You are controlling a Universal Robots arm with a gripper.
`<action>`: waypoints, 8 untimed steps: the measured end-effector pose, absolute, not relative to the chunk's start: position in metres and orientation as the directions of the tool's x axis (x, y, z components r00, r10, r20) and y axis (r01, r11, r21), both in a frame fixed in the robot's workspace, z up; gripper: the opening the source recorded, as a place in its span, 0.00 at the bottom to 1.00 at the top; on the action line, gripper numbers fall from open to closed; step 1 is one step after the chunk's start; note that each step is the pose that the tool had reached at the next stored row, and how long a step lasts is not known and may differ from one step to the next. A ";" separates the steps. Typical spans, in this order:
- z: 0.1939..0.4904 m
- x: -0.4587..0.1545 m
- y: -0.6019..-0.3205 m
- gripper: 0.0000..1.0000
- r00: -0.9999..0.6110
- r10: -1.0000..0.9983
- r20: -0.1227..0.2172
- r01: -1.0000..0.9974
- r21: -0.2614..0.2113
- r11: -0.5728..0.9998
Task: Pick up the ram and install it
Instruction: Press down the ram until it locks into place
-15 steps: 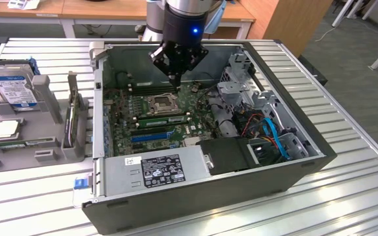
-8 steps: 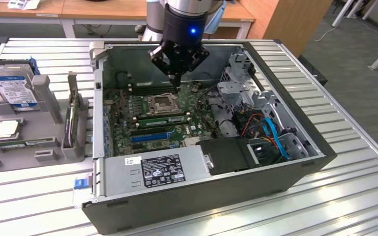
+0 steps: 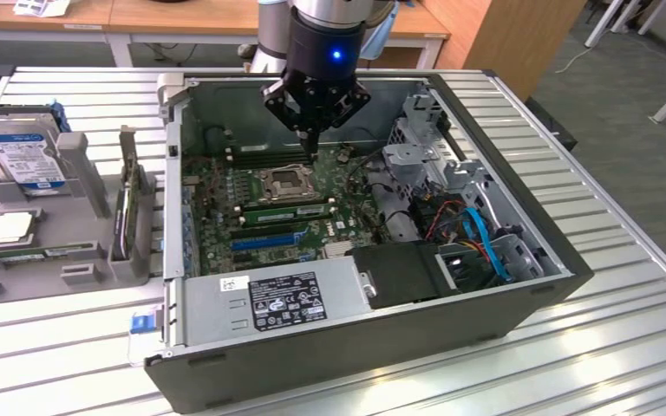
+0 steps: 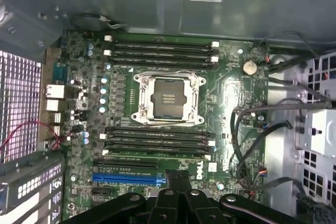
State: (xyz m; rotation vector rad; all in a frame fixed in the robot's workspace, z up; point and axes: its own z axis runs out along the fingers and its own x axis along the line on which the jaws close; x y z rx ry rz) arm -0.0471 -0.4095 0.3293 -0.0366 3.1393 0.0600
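Jaws closed, empty, above motherboard [image 3: 292, 204], ram [image 3: 284, 211] seated in slot below

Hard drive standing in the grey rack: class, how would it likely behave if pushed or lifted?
The hard drive looks rigid and metal-cased, so it is probably heavy for its size. Standing on edge in the grey rack, it might tip if pushed sideways. Its smooth labelled face could be slippery.

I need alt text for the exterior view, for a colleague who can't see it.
The arm's gripper hangs with jaws shut over the near memory slots of the motherboard inside an open computer case lying on a slatted metal table. At the exterior view's left, a grey holder carries a hard drive and other parts.
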 end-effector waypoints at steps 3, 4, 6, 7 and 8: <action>0.329 -0.047 -0.410 0.10 -1.000 -0.023 -0.002 -0.023 0.038 0.999; 0.329 -0.047 -0.410 0.10 -1.000 -0.023 -0.002 -0.023 0.038 0.999; 0.329 -0.047 -0.410 0.10 -1.000 -0.023 0.001 -0.023 0.035 0.999; 0.329 -0.047 -0.410 0.10 -1.000 -0.023 0.005 -0.023 0.033 0.999; 0.329 -0.047 -0.410 0.10 -1.000 -0.023 0.008 -0.023 0.031 0.999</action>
